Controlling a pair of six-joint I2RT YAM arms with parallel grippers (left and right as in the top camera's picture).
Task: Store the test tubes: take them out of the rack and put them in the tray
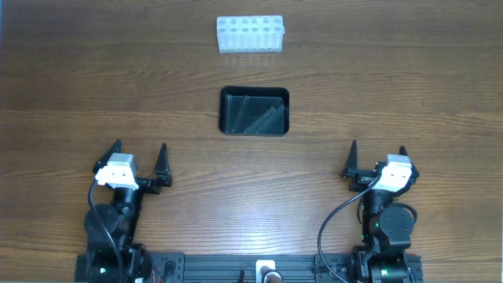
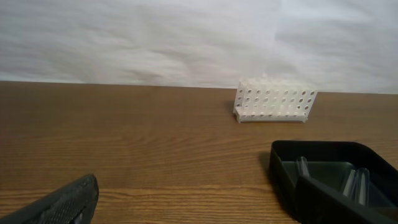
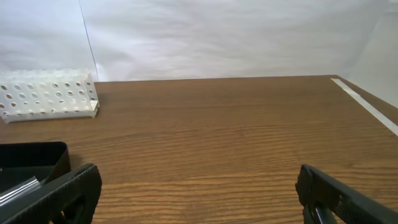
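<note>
Clear test tubes (image 1: 259,115), seemingly several, lie diagonally in the black tray (image 1: 223,126) on the desk (image 1: 78,79), with the white rack (image 1: 250,35) beyond. The left gripper (image 1: 140,146) and right gripper (image 1: 377,148) sit well back, fingers spread apart.

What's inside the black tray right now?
Clear test tubes lie slanted on the floor of the black tray. Their exact number is hard to tell, since they overlap and are see-through.

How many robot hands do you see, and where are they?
2. The left hand sits near left, the right hand near right, both open, short of the black tray.
</note>
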